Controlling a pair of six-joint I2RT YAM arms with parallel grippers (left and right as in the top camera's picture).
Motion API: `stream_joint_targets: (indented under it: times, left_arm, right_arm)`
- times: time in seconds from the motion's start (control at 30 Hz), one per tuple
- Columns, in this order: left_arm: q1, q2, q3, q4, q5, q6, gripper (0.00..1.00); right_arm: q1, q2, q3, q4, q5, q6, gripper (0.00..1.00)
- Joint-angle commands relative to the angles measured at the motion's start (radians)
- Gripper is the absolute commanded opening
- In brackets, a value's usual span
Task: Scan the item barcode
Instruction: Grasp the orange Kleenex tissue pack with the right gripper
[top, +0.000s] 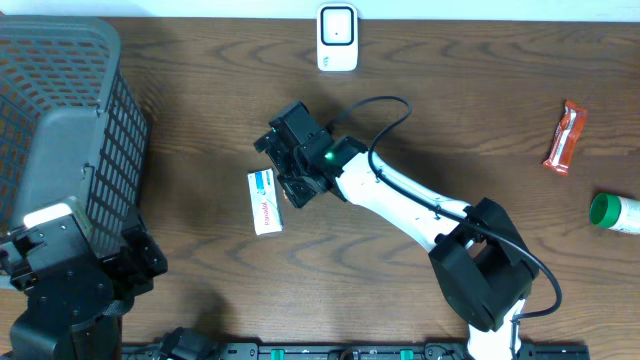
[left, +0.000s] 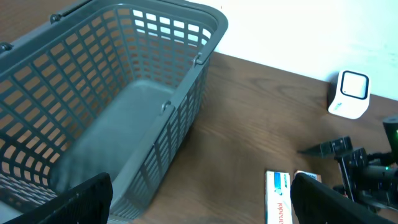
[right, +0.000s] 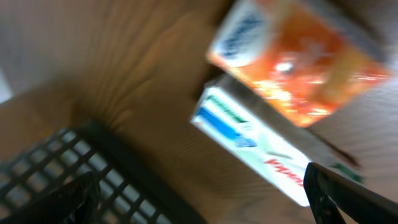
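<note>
White carton (top: 265, 201) lies flat on the worktop (top: 200, 120), just left of the right pincer (top: 282, 168), which is spread wide and holds nothing. The right wrist view is blurred. It shows an orange box (right: 298, 56) touching or just beside the carton, cannot tell which. Scanner (top: 337, 37) sits well apart at the far edge. Likely step: grasp. The pincer should close across the carton's narrow sides, stay clear of the orange box and leave the barcode face uncovered; no barcode is visible. Left pincer (left: 205, 208) is spread and empty, by the basket (left: 205, 43).
</note>
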Motion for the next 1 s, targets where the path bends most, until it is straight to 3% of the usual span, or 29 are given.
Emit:
stream_joint_targets:
  times: [0.0,0.13,0.43,0.73,0.97]
  left_arm:
    - [0.004,-0.002,0.008,0.003,-0.009,-0.006,0.91]
    - [0.004,-0.002,0.008,0.003,-0.009,-0.006,0.91]
    - [0.004,-0.002,0.008,0.003,-0.009,-0.006,0.92]
    - [0.004,-0.002,0.008,0.003,-0.009,-0.006,0.91]
    - [0.004,-0.002,0.008,0.003,-0.009,-0.006,0.92]
  right_arm:
    - [0.008,0.003,0.002,-0.061,0.046,0.173,0.99]
    - [-0.003,0.007,0.002,-0.119,0.063,0.303,0.99]
    - [-0.062,0.066,0.002,-0.057,0.073,0.303,0.99]
    - [-0.086,0.178,0.003,0.051,-0.056,0.303,0.99]
    - [-0.087,0.209,0.003,0.042,-0.072,0.303,0.99]
